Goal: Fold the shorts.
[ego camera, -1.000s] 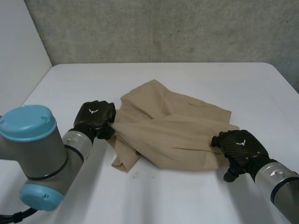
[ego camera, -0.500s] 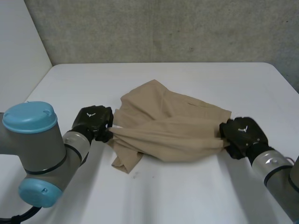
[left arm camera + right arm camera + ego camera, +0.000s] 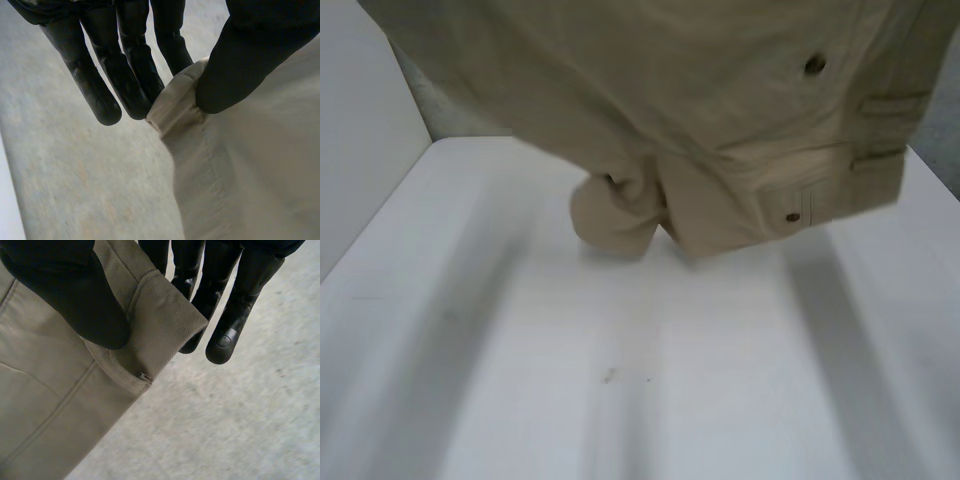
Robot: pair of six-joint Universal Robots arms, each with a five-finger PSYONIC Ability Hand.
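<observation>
Two hands are sharing one garment. The shorts (image 3: 700, 90) are hanging as a tan curtain across the head view, off the desk (image 3: 620, 380) except perhaps at the lowest part.

- Left hand (image 3: 235, 60): thumb is pressing a thick stitched corner of the cloth against straight fingers (image 3: 125, 80), so it is pinching the shorts.
- Right hand (image 3: 70, 295): thumb is clamping a folded, doubled corner against the fingers (image 3: 225, 315) behind it, so it too is pinching the shorts.
- Handling, as a judgement: the cloth is looking like a light woven twill, soft and limp. It is draping and will be swinging rather than holding any shape. The doubled seams are giving the firmest, least slippery hold, and gripping two far-apart corners is letting the weight pull the panel flat.
- A bunched lump (image 3: 615, 215) is dangling toward twelve o'clock from the desk's middle. It may be brushing the surface, but I cannot tell.
- A button (image 3: 813, 65) is sitting at about two o'clock from that lump.

View differences: the wrist views are giving the exact grip and the weave at each corner. The head view is giving the overall hang, the uneven lower edge and the desk below it.
</observation>
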